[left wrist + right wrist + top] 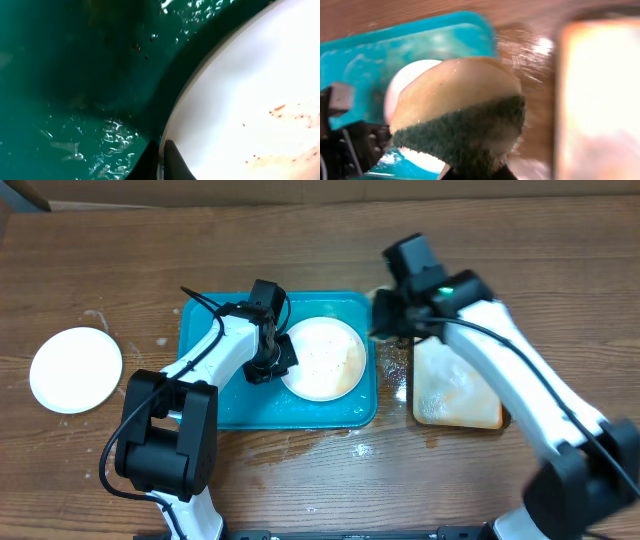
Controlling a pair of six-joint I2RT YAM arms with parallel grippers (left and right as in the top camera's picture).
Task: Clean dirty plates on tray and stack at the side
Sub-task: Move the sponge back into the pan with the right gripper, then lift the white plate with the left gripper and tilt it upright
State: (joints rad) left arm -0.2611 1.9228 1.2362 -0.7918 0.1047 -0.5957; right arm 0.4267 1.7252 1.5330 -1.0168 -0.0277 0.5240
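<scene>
A pale plate [325, 360] with brown smears lies on the right half of the teal tray [215, 395]. My left gripper [272, 360] is shut on this plate's left rim; the left wrist view shows the fingers [161, 160] pinching the rim of the plate [250, 90] over the wet tray [75, 75]. My right gripper [385, 320] hovers just past the tray's right edge, shut on a yellow and green sponge [455, 110]. A clean white plate [75, 370] lies on the table at the far left. A third plate is out of view.
A beige stained tray [455, 390] lies right of the teal tray, under my right arm. Water drops spot the wooden table between and in front of the two trays.
</scene>
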